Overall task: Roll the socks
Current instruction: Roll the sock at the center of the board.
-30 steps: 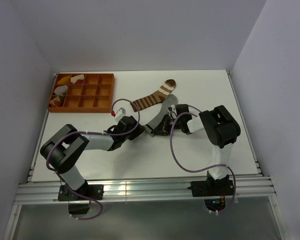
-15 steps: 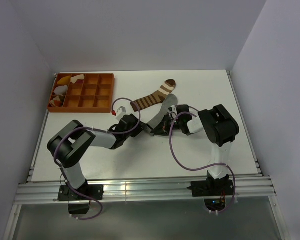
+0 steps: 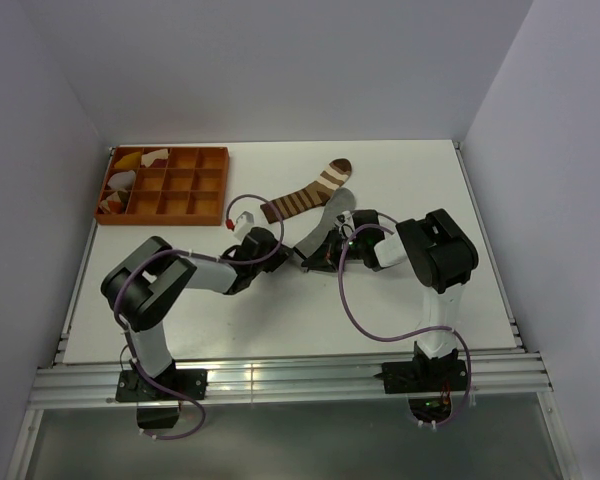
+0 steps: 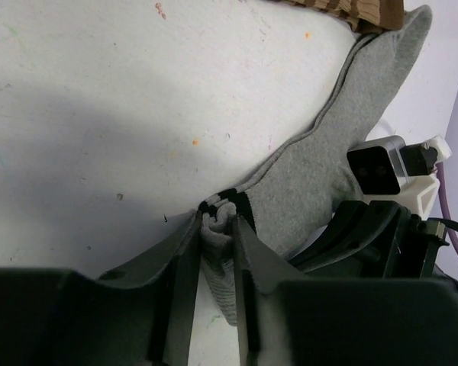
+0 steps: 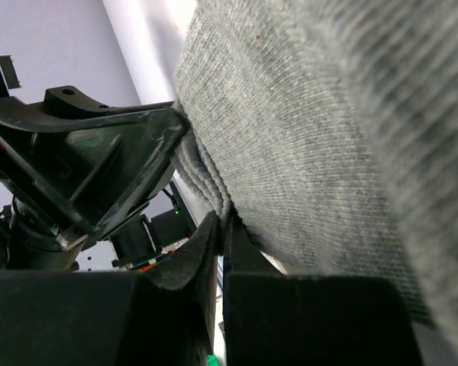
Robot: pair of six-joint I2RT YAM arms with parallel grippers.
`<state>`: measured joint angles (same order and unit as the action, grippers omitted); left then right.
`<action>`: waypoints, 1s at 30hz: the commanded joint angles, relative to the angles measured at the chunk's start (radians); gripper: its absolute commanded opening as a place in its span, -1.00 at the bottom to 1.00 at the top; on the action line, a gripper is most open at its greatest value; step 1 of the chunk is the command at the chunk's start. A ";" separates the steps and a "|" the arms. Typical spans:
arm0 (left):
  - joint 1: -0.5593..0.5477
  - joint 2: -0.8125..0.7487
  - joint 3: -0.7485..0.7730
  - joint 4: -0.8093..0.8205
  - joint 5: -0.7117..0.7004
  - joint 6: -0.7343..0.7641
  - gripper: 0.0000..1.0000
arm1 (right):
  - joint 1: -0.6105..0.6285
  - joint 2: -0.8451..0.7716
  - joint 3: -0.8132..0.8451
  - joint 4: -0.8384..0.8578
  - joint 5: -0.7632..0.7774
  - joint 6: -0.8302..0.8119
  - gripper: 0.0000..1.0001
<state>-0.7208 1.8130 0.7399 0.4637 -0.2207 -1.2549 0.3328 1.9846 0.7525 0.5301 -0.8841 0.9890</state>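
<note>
From above: grey sock point(image 3: 338, 207) flat on the table point(image 3: 400, 170), toe right by the brown striped sock point(image 3: 305, 196), cuff end not readable from here. Left wrist: left gripper point(image 4: 216, 232) pinching the bunched dark-striped cuff, only a small fold caught. Could slip free on the first turn with so little fabric in the bite. Right wrist: right gripper point(image 5: 222, 229) pressed together on the sock's edge, a grip unseen from overhead. Could stretch the fabric rather than roll it if pulled against the other pinch.
</note>
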 commanded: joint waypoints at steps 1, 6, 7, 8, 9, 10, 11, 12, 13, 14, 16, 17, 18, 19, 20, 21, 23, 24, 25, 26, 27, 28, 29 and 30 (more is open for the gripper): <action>0.004 0.034 0.013 -0.137 -0.028 0.002 -0.54 | -0.011 0.003 0.013 -0.045 0.019 -0.022 -1.00; 0.003 0.031 0.065 -0.253 -0.051 0.029 -0.96 | -0.011 -0.027 0.027 -0.120 0.059 -0.099 -1.00; 0.003 0.034 0.093 -0.278 -0.060 0.037 -0.99 | -0.009 -0.050 0.031 -0.139 0.083 -0.117 -1.00; 0.003 0.037 0.110 -0.333 -0.063 0.044 -0.99 | -0.008 -0.061 0.036 -0.171 0.094 -0.151 -0.99; 0.004 0.040 0.125 -0.355 -0.069 0.052 -0.99 | -0.006 -0.075 0.039 -0.183 0.106 -0.168 -0.96; 0.003 0.045 0.151 -0.379 -0.072 0.067 -0.99 | -0.003 -0.104 0.045 -0.200 0.131 -0.185 -0.82; 0.003 0.048 0.165 -0.399 -0.075 0.077 -0.99 | -0.002 -0.121 0.050 -0.237 0.148 -0.208 -0.75; 0.003 0.049 0.179 -0.421 -0.080 0.093 -0.99 | 0.003 -0.139 0.054 -0.249 0.164 -0.255 -0.59; 0.003 0.052 0.205 -0.460 -0.085 0.100 -0.99 | 0.011 -0.183 0.054 -0.261 0.181 -0.277 -0.51; 0.003 0.055 0.217 -0.494 -0.086 0.107 -0.99 | 0.017 -0.203 0.054 -0.281 0.212 -0.321 -0.45; 0.003 0.069 0.258 -0.555 -0.091 0.135 -0.99 | 0.035 -0.269 0.054 -0.303 0.258 -0.369 -0.31; 0.001 0.075 0.271 -0.572 -0.089 0.155 -0.99 | 0.044 -0.317 0.047 -0.326 0.317 -0.432 -0.22; 0.001 0.075 0.282 -0.588 -0.091 0.163 -0.99 | 0.054 -0.317 0.042 -0.337 0.351 -0.458 -0.18; 0.001 0.083 0.303 -0.618 -0.092 0.172 -0.99 | 0.064 -0.355 0.038 -0.344 0.372 -0.478 -0.16; 0.001 0.086 0.312 -0.626 -0.092 0.184 -0.99 | 0.081 -0.374 0.031 -0.340 0.381 -0.521 -0.13; 0.003 0.089 0.322 -0.638 -0.092 0.199 -0.99 | 0.089 -0.404 0.022 -0.341 0.422 -0.541 -0.11; 0.000 0.100 0.351 -0.668 -0.089 0.219 -0.99 | 0.129 -0.428 0.022 -0.366 0.485 -0.614 -0.10; 0.000 0.106 0.367 -0.677 -0.089 0.236 -0.99 | 0.144 -0.432 0.028 -0.372 0.540 -0.634 -0.10; 0.000 0.111 0.377 -0.683 -0.085 0.245 -0.99 | 0.161 -0.432 0.034 -0.383 0.565 -0.657 -0.09; 0.000 0.115 0.386 -0.703 -0.080 0.252 -0.99 | 0.190 -0.432 0.039 -0.400 0.592 -0.696 -0.09; 0.000 0.127 0.410 -0.714 -0.071 0.268 -0.99 | 0.208 -0.437 0.038 -0.401 0.653 -0.711 -0.09; 0.000 0.134 0.421 -0.721 -0.065 0.278 -0.99 | 0.222 -0.440 0.033 -0.400 0.671 -0.722 -0.09; 0.000 0.138 0.430 -0.734 -0.057 0.282 -0.99 | 0.238 -0.444 0.025 -0.383 0.686 -0.746 -0.08; 0.000 0.143 0.438 -0.737 -0.051 0.294 -0.99 | 0.265 -0.457 0.010 -0.378 0.718 -0.756 -0.08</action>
<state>-0.7231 1.9114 1.1553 -0.1474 -0.2653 -1.0355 0.5514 1.5623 0.7765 0.1596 -0.3157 0.3450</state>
